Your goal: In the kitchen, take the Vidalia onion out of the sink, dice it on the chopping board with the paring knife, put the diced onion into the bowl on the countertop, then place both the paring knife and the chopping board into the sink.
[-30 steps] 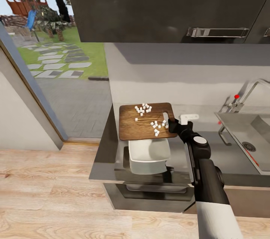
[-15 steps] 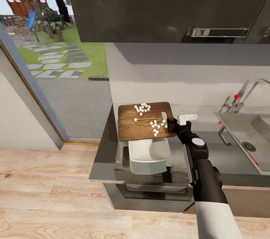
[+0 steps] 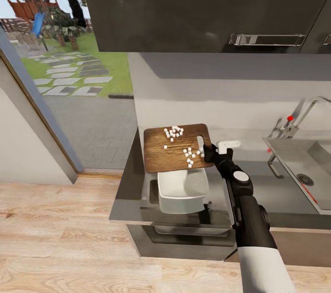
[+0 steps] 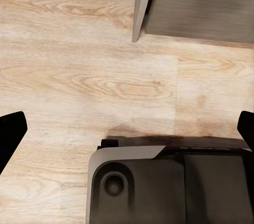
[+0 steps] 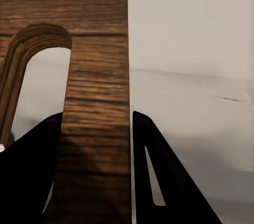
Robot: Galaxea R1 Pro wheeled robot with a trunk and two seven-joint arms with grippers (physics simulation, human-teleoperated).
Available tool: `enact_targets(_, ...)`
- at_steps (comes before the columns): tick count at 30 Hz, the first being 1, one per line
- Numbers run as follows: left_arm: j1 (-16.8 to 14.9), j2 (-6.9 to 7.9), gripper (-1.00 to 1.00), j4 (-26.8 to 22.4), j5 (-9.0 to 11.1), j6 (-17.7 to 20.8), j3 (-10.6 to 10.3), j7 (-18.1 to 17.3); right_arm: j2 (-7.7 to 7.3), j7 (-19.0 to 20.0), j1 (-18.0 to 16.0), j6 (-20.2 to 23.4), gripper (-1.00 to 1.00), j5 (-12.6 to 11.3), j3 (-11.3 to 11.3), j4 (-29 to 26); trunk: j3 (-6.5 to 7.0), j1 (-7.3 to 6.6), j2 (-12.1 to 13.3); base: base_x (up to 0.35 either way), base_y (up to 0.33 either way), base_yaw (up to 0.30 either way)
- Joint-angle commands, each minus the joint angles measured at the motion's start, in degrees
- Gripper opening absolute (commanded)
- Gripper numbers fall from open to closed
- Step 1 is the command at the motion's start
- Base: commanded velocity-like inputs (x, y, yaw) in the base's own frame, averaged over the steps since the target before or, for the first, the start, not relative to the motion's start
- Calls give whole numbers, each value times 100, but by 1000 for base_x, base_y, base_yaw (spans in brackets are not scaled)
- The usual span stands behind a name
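While the left hand (image 4: 127,129) hangs low over the pale wood floor, its dark fingers spread wide and empty, the shallow white square bowl (image 3: 182,184) sits nearest on the grey reflective surface (image 3: 126,192). Just beyond it, the dark brown wooden chopping board (image 3: 163,152) is pinched at its slotted short edge by the right hand (image 3: 210,151). Pale diced onion pieces (image 3: 174,132) lie scattered on the board, some close to that hand, so tipping toward the bowl looks the likely move. Farther right, well apart, lies the stainless-steel sink (image 3: 317,164).
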Motion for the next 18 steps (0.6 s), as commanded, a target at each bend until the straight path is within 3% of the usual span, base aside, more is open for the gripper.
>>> enact_targets(1, 1, -2, 100, -4, 36, -4, 11, -41, 7, 59, -5, 20, -100, 56, -19, 3, -9, 3, -11, 0, 0, 0)
enact_targets(18, 1, 1, 100, -4, 36, -4, 11, -41, 7, 55, -5, 7, -100, 62, -27, 123, -9, 3, -11, 0, 0, 0)
